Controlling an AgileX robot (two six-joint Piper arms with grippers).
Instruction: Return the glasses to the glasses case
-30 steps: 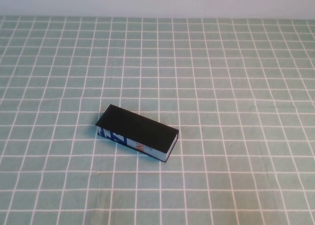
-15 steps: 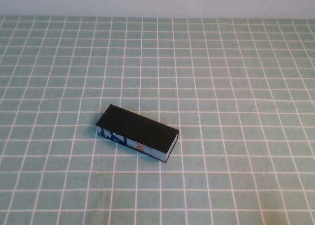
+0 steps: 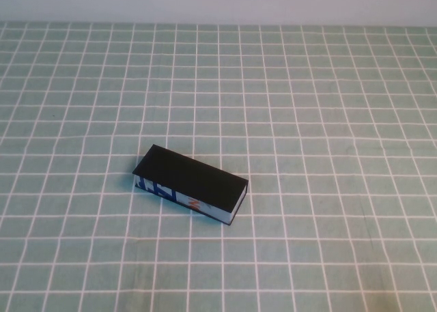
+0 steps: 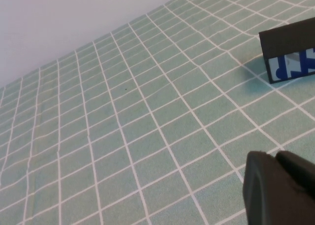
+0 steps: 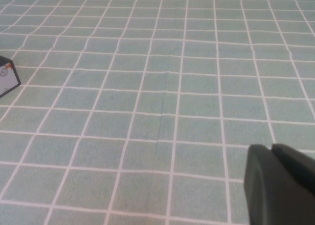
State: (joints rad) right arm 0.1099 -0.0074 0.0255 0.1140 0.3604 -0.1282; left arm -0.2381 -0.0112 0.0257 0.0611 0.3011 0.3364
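One closed glasses case (image 3: 190, 184) mid-cloth; left gripper (image 4: 280, 188), right gripper (image 5: 280, 183) off it, closure unclear

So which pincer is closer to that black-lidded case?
Left, probably. The glasses case lies left of the table's middle, filling more of the left pincer's view; the right pincer's view catches only its corner.

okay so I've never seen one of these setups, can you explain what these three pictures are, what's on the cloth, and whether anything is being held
It is a two-armed table robot. One picture looks down from a raised camera; the other two come from cameras on each wrist. On the green checked tablecloth lies one closed glasses case, black lid, white sides with blue and orange-red marks. No glasses show. The left gripper appears only as a dark tip in its own wrist picture, away from the case; the right gripper likewise. Neither holds anything visible, and both are out of the raised camera's picture.
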